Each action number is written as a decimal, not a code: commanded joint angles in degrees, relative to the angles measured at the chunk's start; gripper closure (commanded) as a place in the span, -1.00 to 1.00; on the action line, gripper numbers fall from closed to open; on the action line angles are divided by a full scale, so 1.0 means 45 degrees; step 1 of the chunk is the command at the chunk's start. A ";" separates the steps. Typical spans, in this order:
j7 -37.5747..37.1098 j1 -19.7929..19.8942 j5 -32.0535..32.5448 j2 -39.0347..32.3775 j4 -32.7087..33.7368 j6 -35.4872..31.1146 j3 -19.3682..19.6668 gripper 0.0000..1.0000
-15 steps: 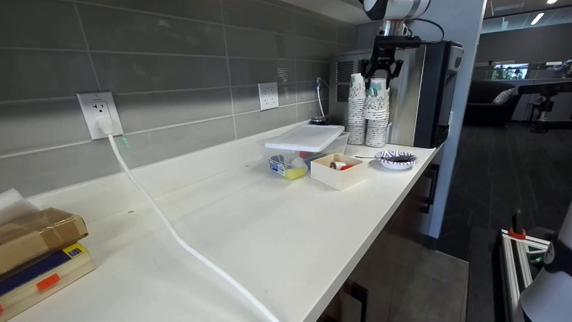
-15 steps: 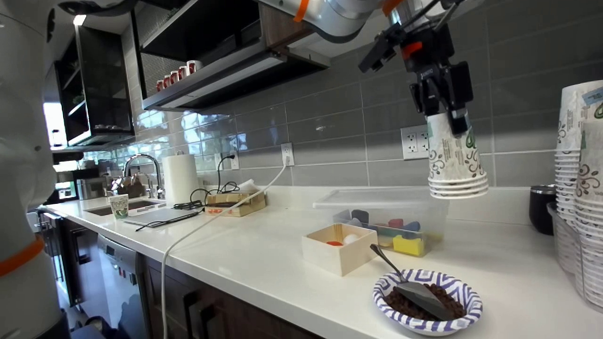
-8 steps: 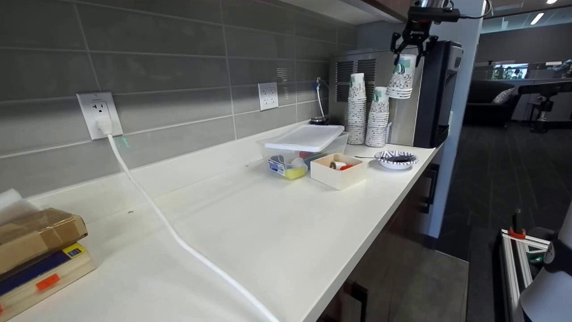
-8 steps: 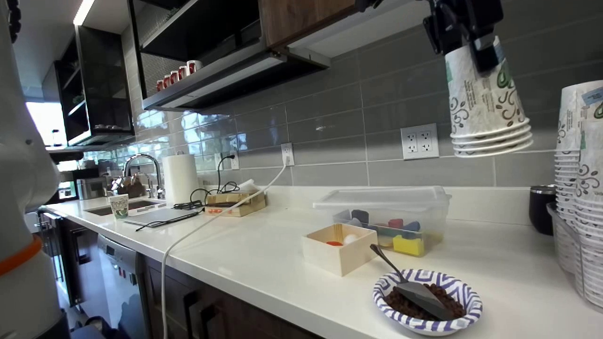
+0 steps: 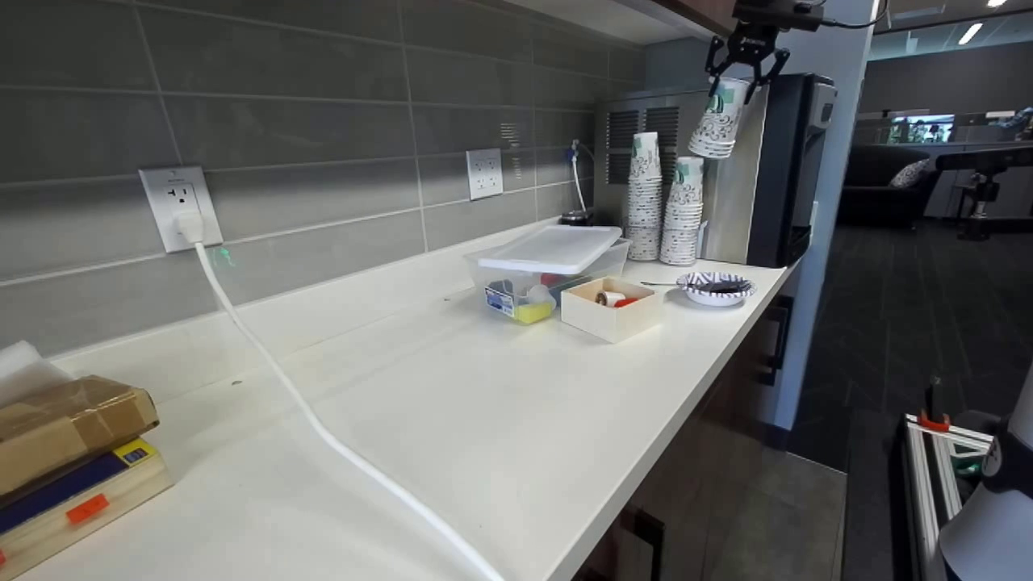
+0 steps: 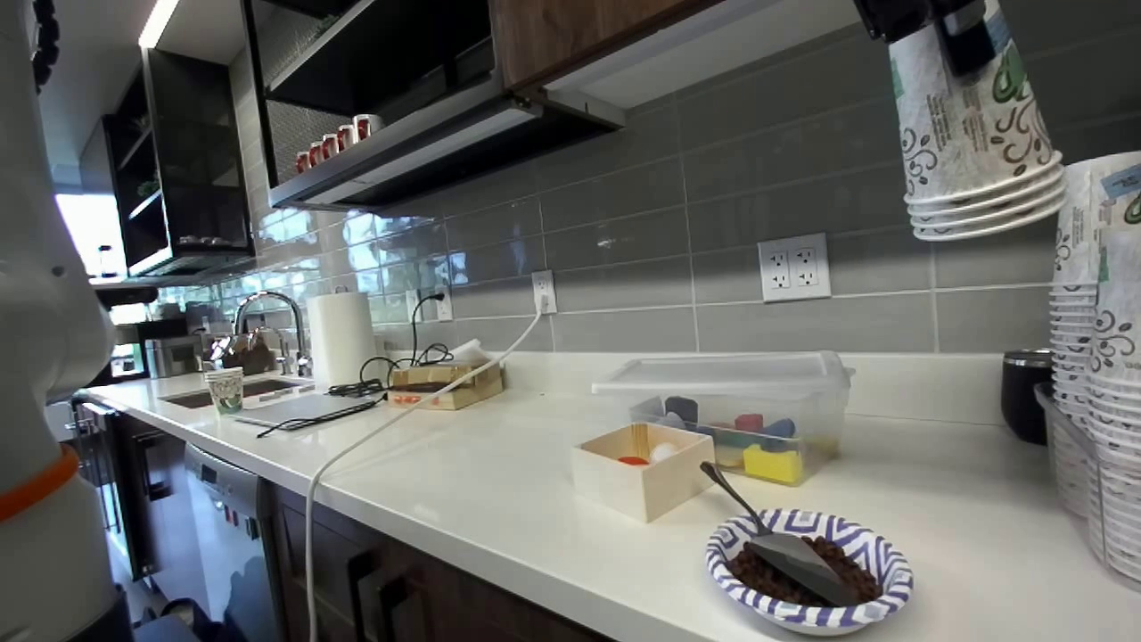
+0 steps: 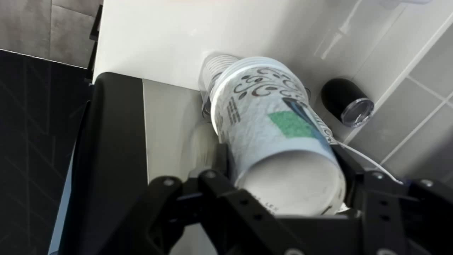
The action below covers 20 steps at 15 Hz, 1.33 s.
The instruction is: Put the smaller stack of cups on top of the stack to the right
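Note:
The smaller stack of cups [image 5: 717, 129] hangs upside down in my gripper [image 5: 731, 90], rims down and tilted. It also shows in an exterior view [image 6: 976, 134] and in the wrist view [image 7: 262, 102]. My gripper is shut around its upper end in the wrist view [image 7: 281, 150]. The stack to the right [image 5: 683, 214] is a tall column on the counter. The held rims are just above its top level and off to one side, apart from it. That column stands at the right edge of an exterior view [image 6: 1116, 357]. The wrist view mostly hides it.
A similar tall cup column [image 5: 644, 198] stands beside it. A metal-sided machine [image 5: 734, 186] is close behind. A black tumbler [image 6: 1025, 397], a lidded plastic bin [image 6: 740, 410], a wooden box [image 6: 642, 473] and a patterned bowl with a scoop [image 6: 807, 571] are on the counter.
My gripper has carried the held stack upward and sideways. The held stack has become more tilted over the last half second. The columns have not moved.

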State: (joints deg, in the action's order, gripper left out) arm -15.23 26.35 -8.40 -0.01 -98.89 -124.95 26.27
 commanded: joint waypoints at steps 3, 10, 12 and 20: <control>-0.1293 0.0324 -0.1089 -0.1677 0.2110 0.0225 0.0229 0.09; -0.3252 0.0699 -0.1055 -0.3231 0.3632 0.0047 0.0277 0.09; -0.3754 0.0735 -0.0968 -0.3561 0.3961 -0.0043 0.0281 0.09; -0.4443 0.1137 -0.1532 -0.4698 0.5056 -0.0191 -0.0036 0.09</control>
State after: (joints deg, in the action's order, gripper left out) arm -34.32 30.08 -13.18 -18.52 -79.93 -125.58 27.04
